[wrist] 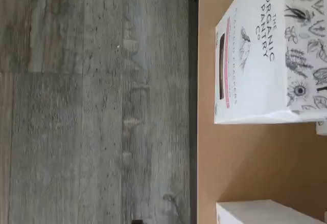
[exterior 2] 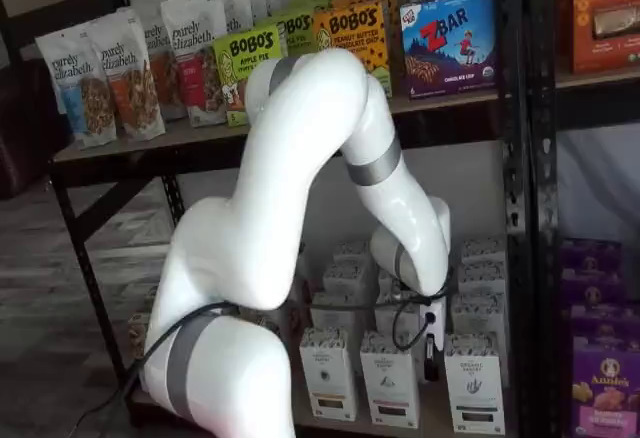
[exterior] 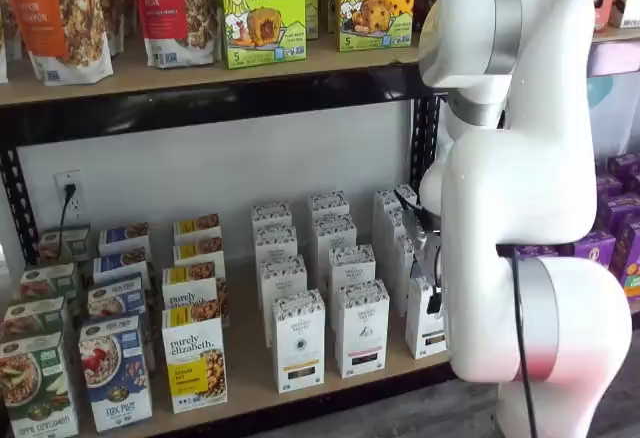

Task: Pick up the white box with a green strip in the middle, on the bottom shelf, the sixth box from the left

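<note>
Glossy white arm (exterior 2: 270,208) segments, rounded and banded in grey, fill the foreground in both shelf views. Behind them we see the bottom shelf (exterior: 250,401), a light tan board with a black front rail, lined with matte cardboard cartons.

We look to the gripper (exterior: 434,293) now. Its black fingers hang low at the right end of the white cartons, and a dark cable loops beside it. The jaws are spread as wide as they go, and we see no carton between them. Whether a finger touches the neighbouring carton, we cannot tell.

The white box (exterior: 425,333) stands upright at the front of the rightmost white column, just beside the fingers. It is tall and slim, speckled dark on top. In a shelf view it is the front carton (exterior 2: 473,380) just right of the gripper (exterior 2: 431,358), and its band colour is too small for us to read.

From the wrist view we get the tan board (wrist: 245,157), the black rail (wrist: 193,106) and grey wood-grain floor (wrist: 92,106). We also get a pink-striped carton (wrist: 255,60) printed with botanical line drawings and "The Organic Pantry Co".

Up above, pouches and snack boxes crowd the upper shelf (exterior: 200,70).
</note>
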{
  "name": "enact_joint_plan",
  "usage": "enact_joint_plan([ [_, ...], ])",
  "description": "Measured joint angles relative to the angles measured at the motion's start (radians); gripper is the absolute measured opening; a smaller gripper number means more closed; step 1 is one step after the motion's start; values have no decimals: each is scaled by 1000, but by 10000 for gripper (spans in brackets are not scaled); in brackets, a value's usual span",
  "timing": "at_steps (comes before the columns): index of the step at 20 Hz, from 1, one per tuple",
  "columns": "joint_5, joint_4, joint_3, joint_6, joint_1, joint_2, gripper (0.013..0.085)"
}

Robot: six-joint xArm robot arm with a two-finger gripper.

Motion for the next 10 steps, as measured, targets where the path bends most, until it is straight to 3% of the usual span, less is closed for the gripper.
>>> enact_joint_plan([
  [4,89,7,-44,-1,-4,1,850],
  [10,88,28,-71,-15,-1,9,850],
])
